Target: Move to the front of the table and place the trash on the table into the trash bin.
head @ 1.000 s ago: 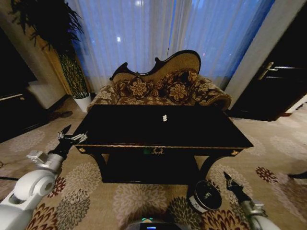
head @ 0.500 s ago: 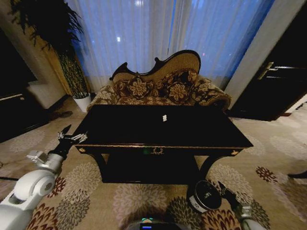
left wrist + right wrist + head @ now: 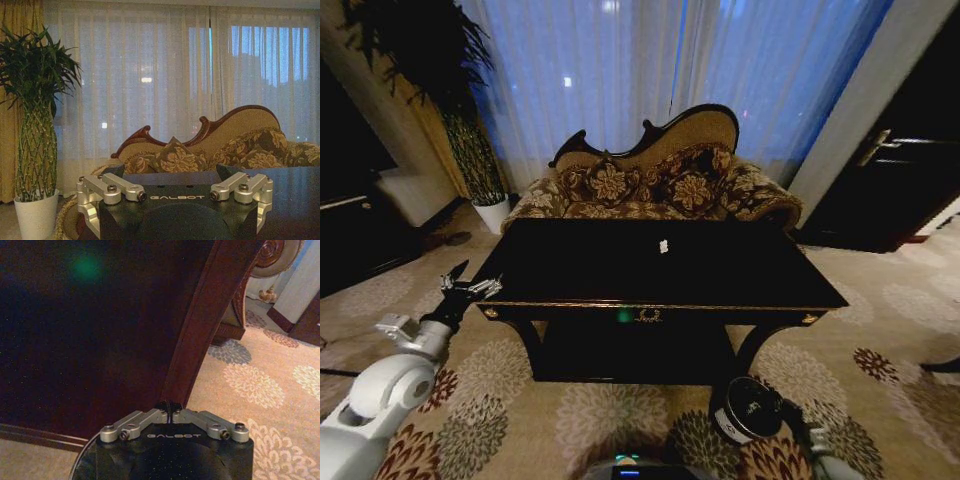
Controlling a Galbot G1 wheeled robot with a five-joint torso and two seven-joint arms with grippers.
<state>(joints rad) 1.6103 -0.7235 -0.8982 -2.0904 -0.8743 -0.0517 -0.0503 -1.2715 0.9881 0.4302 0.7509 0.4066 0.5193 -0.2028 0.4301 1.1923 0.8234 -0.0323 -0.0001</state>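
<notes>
The glossy black table (image 3: pixel 570 270) stands straight ahead, its gold emblem (image 3: pixel 647 316) facing me. One tiny white paper bit of the trash (image 3: pixel 663 245) lies near the middle of its top. The small black trash bin (image 3: pixel 748 408) sits on the carpet by the table's front right leg. My left gripper (image 3: pixel 470 288) hovers open off the table's front left corner; in its wrist view the left gripper (image 3: pixel 170 172) is spread wide with nothing in it. My right gripper (image 3: pixel 170 407) is shut on nothing, low down and close to the curved table leg (image 3: pixel 200 330).
A brown floral sofa (image 3: pixel 650 185) stands right behind the table, with curtains behind it. A tall potted plant (image 3: pixel 470 140) is at the back left and a dark door (image 3: pixel 900 190) at the right. Flower-patterned carpet (image 3: pixel 520 410) lies between me and the table.
My right arm has sunk toward the bottom edge of the head view, beside the bin. The left arm, the table and the paper bit have not moved.
</notes>
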